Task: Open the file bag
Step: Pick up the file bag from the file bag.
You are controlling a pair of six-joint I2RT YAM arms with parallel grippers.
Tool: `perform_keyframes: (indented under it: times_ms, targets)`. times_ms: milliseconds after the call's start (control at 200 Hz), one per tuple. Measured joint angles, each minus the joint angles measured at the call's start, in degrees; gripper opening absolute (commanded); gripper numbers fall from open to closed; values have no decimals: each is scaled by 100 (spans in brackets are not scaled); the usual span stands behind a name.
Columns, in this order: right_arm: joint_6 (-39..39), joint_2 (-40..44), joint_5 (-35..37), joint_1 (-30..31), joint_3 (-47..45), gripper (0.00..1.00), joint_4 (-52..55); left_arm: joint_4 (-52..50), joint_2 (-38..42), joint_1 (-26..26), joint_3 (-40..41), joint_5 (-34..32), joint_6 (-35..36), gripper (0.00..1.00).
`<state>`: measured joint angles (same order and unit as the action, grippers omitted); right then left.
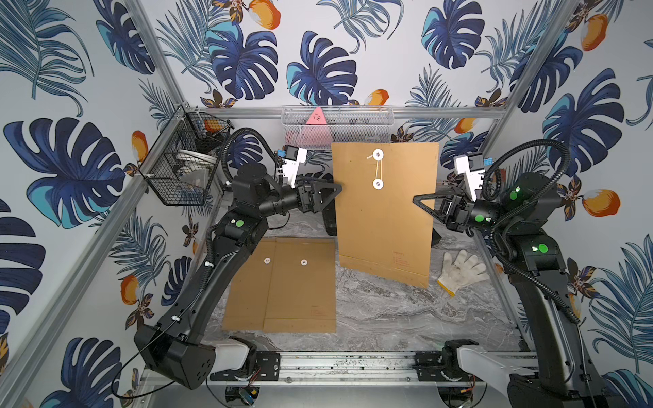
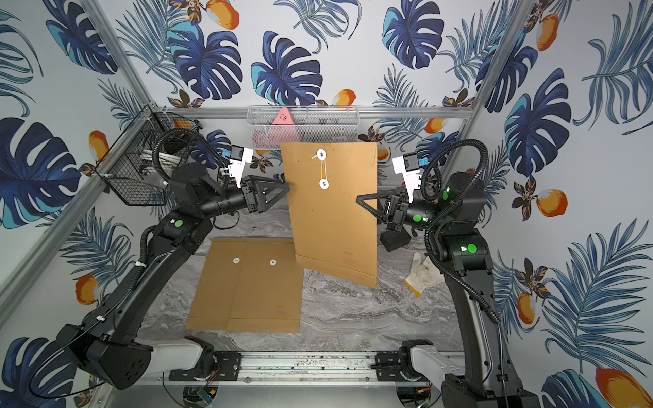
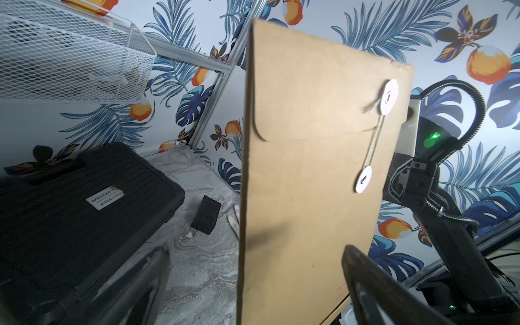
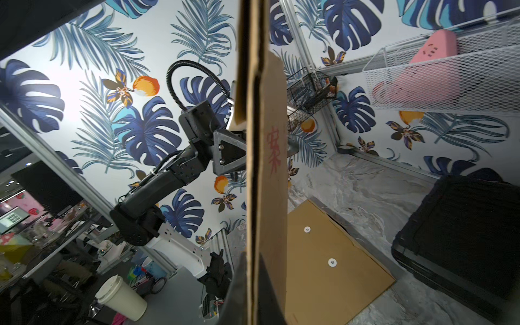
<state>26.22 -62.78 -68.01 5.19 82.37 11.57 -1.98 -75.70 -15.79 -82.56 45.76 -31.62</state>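
The brown file bag (image 1: 385,226) (image 2: 335,219) hangs upright above the table. Its flap (image 3: 309,84) lies closed, and a string (image 3: 372,149) runs between two white discs (image 1: 378,154) (image 1: 378,183). My right gripper (image 1: 417,200) (image 2: 361,200) (image 4: 254,259) is shut on the bag's right edge and carries it. At the opposite edge my left gripper (image 1: 336,188) (image 2: 284,187) (image 3: 256,253) stands open, its jaws wide apart with that edge between them and neither touching the bag (image 3: 309,197).
Two more brown file bags (image 1: 282,286) lie flat at the front left. A white glove (image 1: 463,268) lies to the right. A black wire basket (image 1: 183,166) and a white mesh basket (image 1: 339,123) hang at the back. A black case (image 3: 70,211) and small black block (image 3: 206,215) sit behind.
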Motion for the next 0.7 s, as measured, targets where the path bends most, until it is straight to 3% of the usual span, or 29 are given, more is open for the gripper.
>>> perform_keyframes:
  times_ms: [60,195,345,525,701]
  targets:
    - [295,26,-162,20,-122,0,-389,251,-13,2,57,173,-114,87]
    - [778,68,-326,37,-254,0,-938,946,-7,2,243,546,-535,64]
    - [654,103,-173,42,-168,0,-686,2070,11,2,511,868,-1314,40]
    - [391,105,109,42,-133,0,-240,3440,-57,2,581,1150,-2299,26]
    - [369,103,173,42,-151,0,-164,3661,-20,4,490,1252,-2520,13]
